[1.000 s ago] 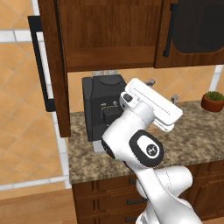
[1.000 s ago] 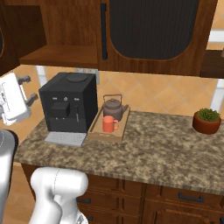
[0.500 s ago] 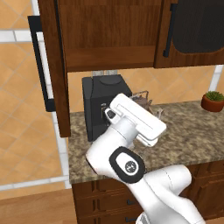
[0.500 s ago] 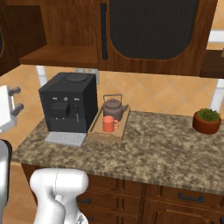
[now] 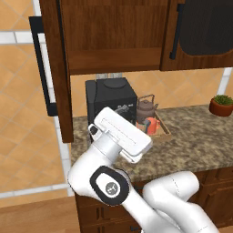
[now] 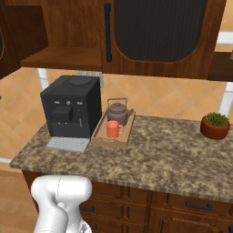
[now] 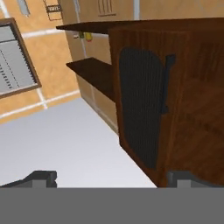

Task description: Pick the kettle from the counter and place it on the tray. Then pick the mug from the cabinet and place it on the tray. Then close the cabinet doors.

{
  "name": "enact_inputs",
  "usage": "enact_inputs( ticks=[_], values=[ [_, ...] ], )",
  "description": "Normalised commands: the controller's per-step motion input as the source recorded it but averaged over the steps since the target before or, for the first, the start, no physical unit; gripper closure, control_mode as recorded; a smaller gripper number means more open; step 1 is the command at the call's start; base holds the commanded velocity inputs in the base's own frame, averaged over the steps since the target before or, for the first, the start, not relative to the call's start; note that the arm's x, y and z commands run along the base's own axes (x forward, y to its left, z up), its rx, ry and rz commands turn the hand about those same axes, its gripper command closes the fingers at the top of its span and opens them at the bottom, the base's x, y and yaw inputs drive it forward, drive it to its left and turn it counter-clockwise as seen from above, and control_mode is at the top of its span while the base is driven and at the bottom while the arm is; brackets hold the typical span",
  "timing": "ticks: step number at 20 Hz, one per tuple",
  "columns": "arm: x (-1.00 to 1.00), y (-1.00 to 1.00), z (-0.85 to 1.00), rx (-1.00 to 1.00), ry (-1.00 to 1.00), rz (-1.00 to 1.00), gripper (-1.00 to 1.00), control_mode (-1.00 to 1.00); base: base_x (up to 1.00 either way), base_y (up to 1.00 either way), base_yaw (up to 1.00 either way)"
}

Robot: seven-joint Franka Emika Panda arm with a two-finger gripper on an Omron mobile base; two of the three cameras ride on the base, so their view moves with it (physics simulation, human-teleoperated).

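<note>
End effector (image 7: pixel 109 179) spread wide, empty, facing the cabinet door (image 7: pixel 140 109) edge, open room beside.

On the counter (image 6: pixel 150 157), the tray (image 6: pixel 101 139) lies just right of the coffee machine (image 6: pixel 73 107). The kettle (image 6: pixel 117 113) stands at the tray's rear; the mug (image 6: pixel 113 129) sits directly before it. A potted plant (image 6: pixel 215 126) stands far right. The cabinet (image 6: pixel 68 32) hangs above, its left door (image 5: pixel 57 73) swung open.
</note>
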Motion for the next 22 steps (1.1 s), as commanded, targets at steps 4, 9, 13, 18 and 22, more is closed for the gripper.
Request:
enact_inputs(
  ticks=[4,9,13,18,22],
  values=[
    [0.02,0.68,0.0,-0.14,0.13,-0.14,-1.0,-1.0,0.0,0.0,0.0],
    [0.13,0.65,-0.24,-0.19,0.13,-0.11,-1.0,-1.0,0.0,0.0,0.0],
    [0.2,0.5,-0.4,-0.17,0.13,-0.08,-1.0,-1.0,0.0,0.0,0.0],
    [0.17,0.53,-0.22,-0.13,0.17,-0.1,-1.0,-1.0,0.0,0.0,0.0],
    [0.12,0.62,-0.1,-0.15,0.25,-0.11,-1.0,-1.0,0.0,0.0,0.0]
  ],
)
